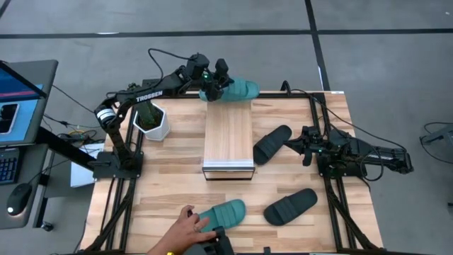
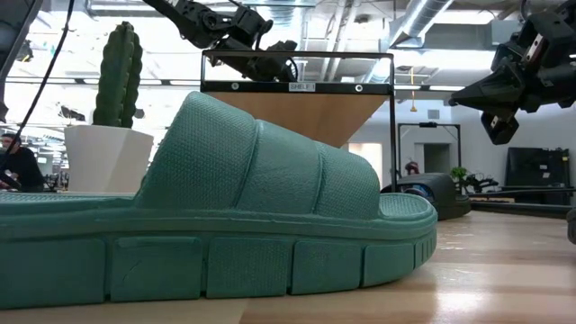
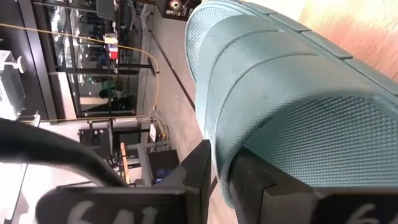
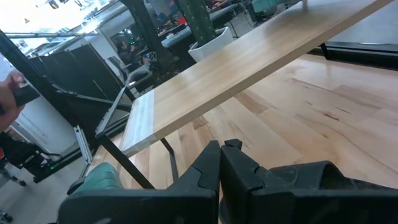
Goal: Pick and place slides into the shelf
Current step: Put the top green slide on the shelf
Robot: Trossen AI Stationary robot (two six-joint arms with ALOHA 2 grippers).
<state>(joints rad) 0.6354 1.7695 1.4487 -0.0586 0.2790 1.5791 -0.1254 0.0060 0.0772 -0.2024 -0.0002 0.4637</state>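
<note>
Going left to right: a cactus pot [image 1: 151,120] is standing at the table's left, and beside it the left gripper [image 1: 214,83] is clenching the strap of a teal slide [image 1: 237,89], holding it raised just past the shelf's [image 1: 228,134] far end. That slide is not yet set down, and the shelf top is showing nothing on it.

At the near edge a person's hand [image 1: 185,225] is close to the second teal slide [image 1: 223,213] on the table. Right of it one black slide [image 1: 290,205] is lying on the table; another black slide [image 1: 272,143] is lying just beside the shelf.

The right gripper [image 1: 306,145] is hanging clenched and empty near that slide.

By my judgement none is placed: one is in hand, three are left.
</note>
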